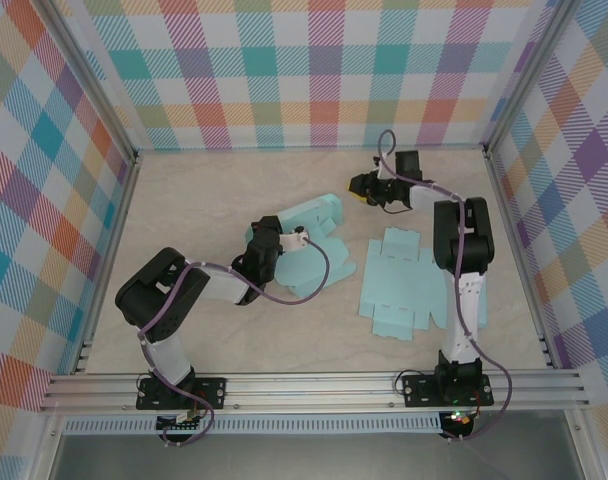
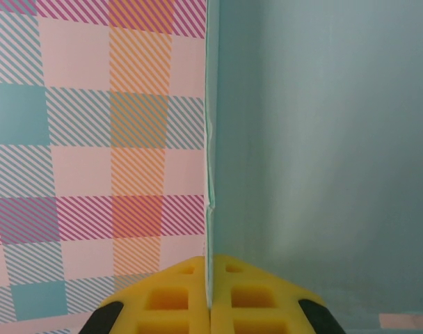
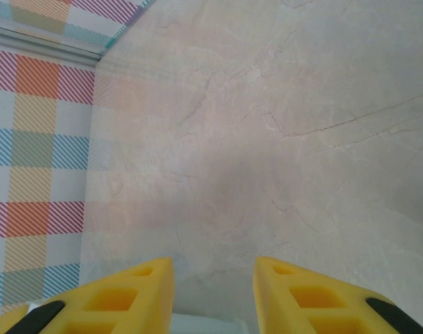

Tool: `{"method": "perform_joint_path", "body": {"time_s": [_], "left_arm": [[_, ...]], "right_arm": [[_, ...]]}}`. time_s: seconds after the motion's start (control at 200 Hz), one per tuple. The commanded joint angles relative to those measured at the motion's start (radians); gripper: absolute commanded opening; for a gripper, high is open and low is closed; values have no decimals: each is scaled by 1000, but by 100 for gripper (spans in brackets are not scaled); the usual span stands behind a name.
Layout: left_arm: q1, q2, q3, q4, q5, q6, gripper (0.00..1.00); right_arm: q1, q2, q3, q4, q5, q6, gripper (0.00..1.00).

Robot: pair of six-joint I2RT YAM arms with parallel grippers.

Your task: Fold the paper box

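A pale blue paper box [image 1: 314, 215], partly folded with flaps raised, lies left of the table's middle. My left gripper [image 1: 268, 234] is at its left side. In the left wrist view the yellow fingers [image 2: 170, 299] are pressed together on a thin upright panel of the paper box [image 2: 323, 139], which runs up from the left gripper [image 2: 210, 263]. My right gripper [image 1: 360, 187] hovers just right of the box's far corner. Its yellow fingers [image 3: 128, 296] stand apart over bare table, right gripper [image 3: 213, 268] holding nothing. A pale blue sliver [image 3: 204, 325] shows at the bottom edge between them.
A second pale blue cut-out sheet [image 1: 399, 285] lies flat in front of the right arm. Checked walls [image 1: 314, 70] enclose the marbled table [image 1: 204, 200] at the back and both sides, with metal rails [image 1: 314, 385] along the near edge.
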Motion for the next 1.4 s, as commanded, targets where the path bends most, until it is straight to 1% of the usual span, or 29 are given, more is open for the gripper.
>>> {"method": "perform_joint_path", "body": {"time_s": [0.0, 0.17, 0.285, 0.36, 0.55, 0.699, 0.819, 1.029, 1.104, 1.234, 1.394], "left_arm": [[-13, 19, 4, 33, -18, 11, 0], [-13, 21, 6, 34, -18, 6, 0], [-13, 26, 8, 32, -20, 7, 0], [-11, 33, 11, 28, -21, 6, 0], [-4, 61, 29, 23, -34, 5, 0], [-4, 62, 35, 23, -35, -1, 0], [-4, 67, 40, 16, -32, -3, 0], [-4, 77, 43, 12, -27, -3, 0], [-4, 80, 42, 13, -24, -3, 0], [-4, 82, 41, 14, -24, -3, 0], [-4, 75, 35, 16, -24, -3, 0]], "right_arm": [[34, 61, 73, -26, -62, -11, 36], [70, 129, 164, -66, -85, -10, 36], [92, 131, 189, -108, -106, -41, 36], [93, 94, 147, -94, -114, -46, 36], [93, -51, -9, -68, -84, -88, 37], [93, -126, -104, -19, -71, -77, 37], [96, -152, -169, 35, -71, -52, 37], [122, -185, -253, 87, -65, -62, 42], [135, -197, -267, 81, -43, -84, 45], [151, -217, -283, 69, 1, -118, 46], [168, -244, -315, 78, 43, -149, 49]]}}
